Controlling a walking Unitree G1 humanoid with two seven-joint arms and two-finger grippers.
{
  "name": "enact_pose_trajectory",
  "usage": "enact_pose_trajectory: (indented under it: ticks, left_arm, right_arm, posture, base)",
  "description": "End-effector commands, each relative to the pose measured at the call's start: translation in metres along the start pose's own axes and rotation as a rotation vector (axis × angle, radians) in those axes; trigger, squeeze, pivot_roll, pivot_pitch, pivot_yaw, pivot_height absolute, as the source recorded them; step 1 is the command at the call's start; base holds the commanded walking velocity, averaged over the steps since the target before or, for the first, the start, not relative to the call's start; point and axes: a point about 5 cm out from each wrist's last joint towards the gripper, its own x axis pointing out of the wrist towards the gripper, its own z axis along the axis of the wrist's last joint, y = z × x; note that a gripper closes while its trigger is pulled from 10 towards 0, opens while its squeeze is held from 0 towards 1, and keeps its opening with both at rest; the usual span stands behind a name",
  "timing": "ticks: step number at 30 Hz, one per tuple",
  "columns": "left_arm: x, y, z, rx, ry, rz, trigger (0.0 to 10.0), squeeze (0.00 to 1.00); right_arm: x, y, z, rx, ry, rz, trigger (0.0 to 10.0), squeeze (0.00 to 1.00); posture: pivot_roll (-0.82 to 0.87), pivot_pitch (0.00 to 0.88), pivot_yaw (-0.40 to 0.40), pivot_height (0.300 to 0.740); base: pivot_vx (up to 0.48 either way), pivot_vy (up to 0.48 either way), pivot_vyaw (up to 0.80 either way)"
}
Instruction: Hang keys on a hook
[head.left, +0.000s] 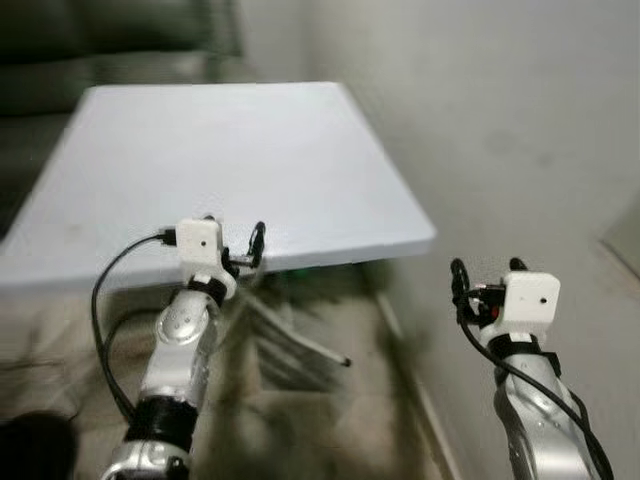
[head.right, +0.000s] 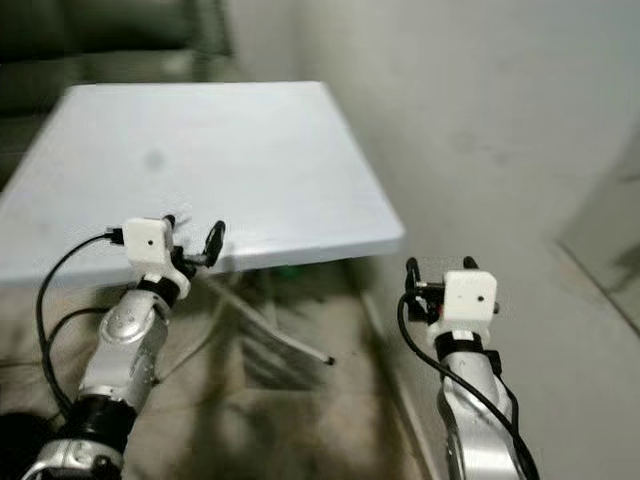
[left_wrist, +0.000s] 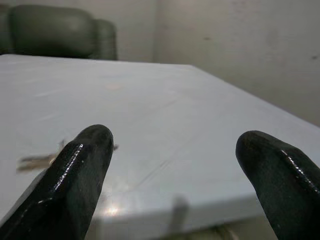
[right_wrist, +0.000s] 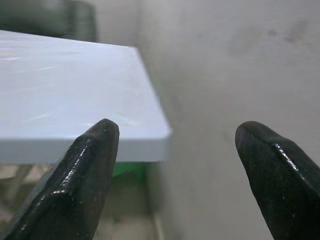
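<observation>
White surface (head.left: 230, 160) carries blurred keys (left_wrist: 37, 161) near its front edge, ahead of the left tool (left_wrist: 172, 175), spread. Right tool (right_wrist: 175, 170), spread, hangs beside the surface's corner.

The broad pale-blue square tabletop (head.left: 230, 170) lies open to reach from its near edge. A plain grey wall (head.left: 500, 130) closes off its right side, a dark padded sofa (left_wrist: 60, 32) its far side; slanted metal legs (head.left: 290, 335) obstruct underneath.
</observation>
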Motion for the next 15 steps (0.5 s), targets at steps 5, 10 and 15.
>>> enact_pose_trajectory:
  ticks: [5,10,15]
  left_arm:
    - [0.0023,0.0026,0.004,0.009,-0.011,0.006,10.0,0.0]
    - [0.0023,0.002,0.0039,0.009,-0.012,0.007,10.0,0.0]
    - [0.0014,0.0029,0.0031,0.007,-0.008,0.007,10.0,0.0]
  right_arm:
    - [0.0009,0.0014,0.0045,0.006,-0.025,0.013,10.0,0.0]
    - [0.0005,0.0009,0.0048,0.053,-0.028,0.009,10.0,0.0]
    - [-0.0001,0.0007,0.0048,0.054,-0.028,0.011,10.0,0.0]
  posture:
    - [0.01,0.076,-0.032,0.74]
    - [0.01,0.076,-0.032,0.74]
    - [0.01,0.075,-0.032,0.74]
  base:
    - [0.0,0.0,0.8]
    - [0.0,0.0,0.0]
    - [0.0,0.0,0.0]
